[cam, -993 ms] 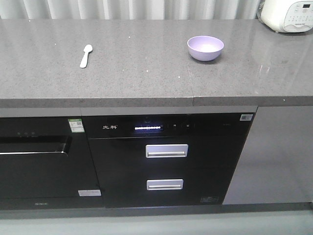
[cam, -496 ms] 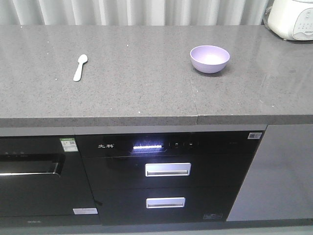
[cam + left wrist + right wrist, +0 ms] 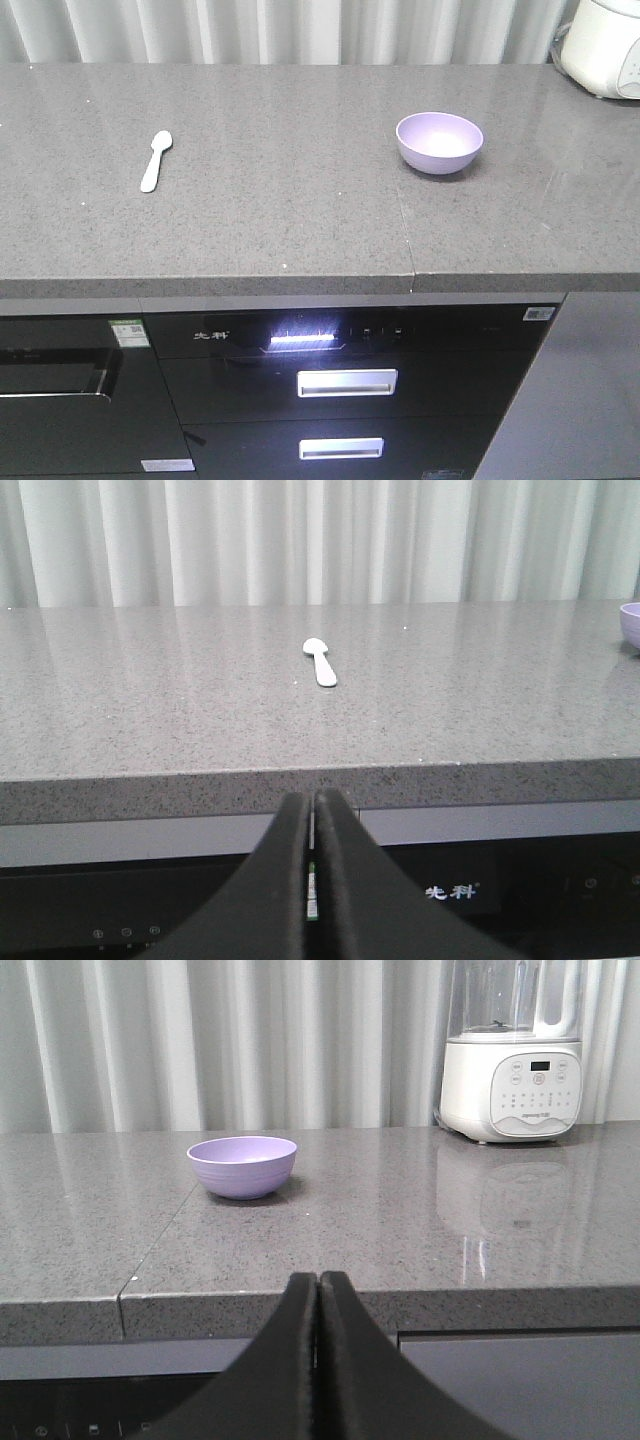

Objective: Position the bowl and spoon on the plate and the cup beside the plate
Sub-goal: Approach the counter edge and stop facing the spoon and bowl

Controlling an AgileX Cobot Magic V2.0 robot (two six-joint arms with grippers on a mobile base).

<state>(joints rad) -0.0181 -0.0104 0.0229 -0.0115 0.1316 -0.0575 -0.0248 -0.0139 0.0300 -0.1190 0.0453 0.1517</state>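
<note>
Your left gripper [image 3: 313, 805] is pressed fully closed, its two dark fingers meeting with nothing between them. It sits in front of and above the front edge of the grey speckled tabletop [image 3: 280, 200]. Your right gripper [image 3: 318, 1285] is the same: closed tight, empty, above and before the tabletop edge.

You can see the spoon [image 3: 155, 160] lying flat on the left part of the tabletop, its rounded head toward the curtain [image 3: 300, 30] and its handle angled back toward the front edge. From the left wrist view it lies ahead of the gripper, out on the open surface and well apart from it.

You will find the bowl [image 3: 439, 142] upright on the right part of the tabletop, well apart from the spoon, with nothing inside. From the right wrist view it stands ahead and to the left of the gripper. A thin seam [image 3: 407, 235] runs from the front edge toward the bowl. A white appliance [image 3: 512, 1085] stands at the far right by the curtain. Below the tabletop, a black unit [image 3: 230, 390] shows a lit strip [image 3: 300, 340] and two silver drawer handles [image 3: 347, 382].
</note>
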